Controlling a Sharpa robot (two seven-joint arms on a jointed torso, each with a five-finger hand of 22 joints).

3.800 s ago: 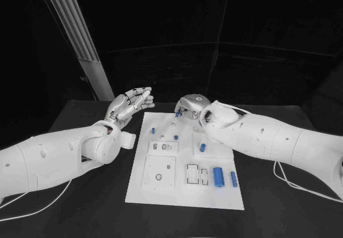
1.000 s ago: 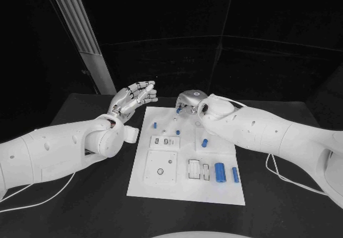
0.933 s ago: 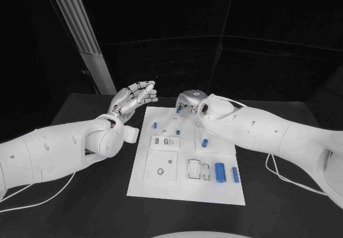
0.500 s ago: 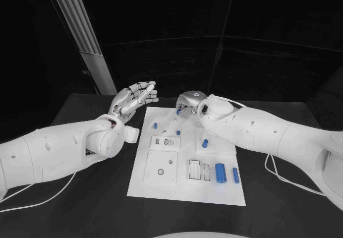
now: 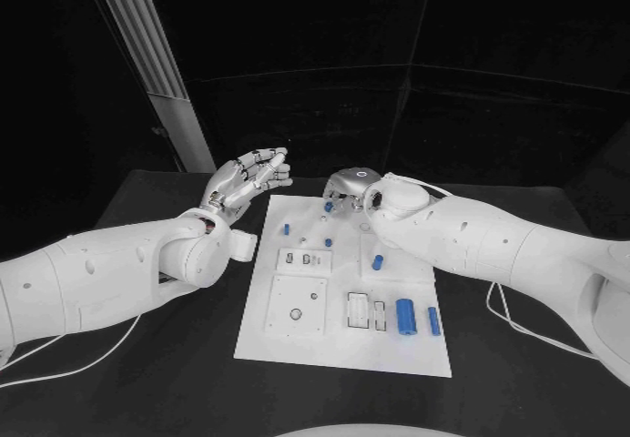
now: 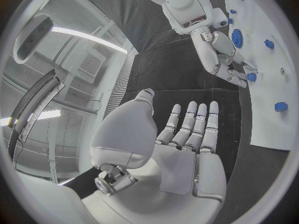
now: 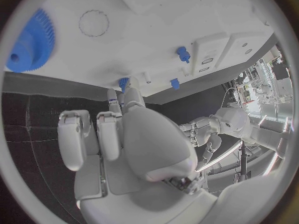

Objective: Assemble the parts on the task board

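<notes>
The white task board (image 5: 344, 350) lies mid-table. At its far edge my right hand (image 5: 348, 188) pinches a small blue part (image 5: 329, 207) against the board; the same part (image 7: 123, 82) shows at that hand's fingertips, and again as the blue part (image 6: 251, 76) in the left wrist view. My left hand (image 5: 249, 182) hovers open and empty, fingers spread, beside the board's far left corner, palm (image 6: 181, 154) bare. Small blue pegs (image 5: 285, 229) (image 5: 327, 242) (image 5: 377, 263) stand on the board. A thick blue cylinder (image 5: 404, 316) and a thin one (image 5: 432, 320) lie at its near right.
A blue gear (image 7: 28, 42) sits on the board beside a round outline, under my right forearm (image 5: 472, 246). Rectangular recesses (image 5: 296, 309) and slots (image 5: 357, 310) mark the board's near half. A pale pillar (image 5: 157, 82) stands behind the table at far left.
The right hand has sunk slightly toward the board's far edge, still pinching the blue part. The left hand has barely moved.
</notes>
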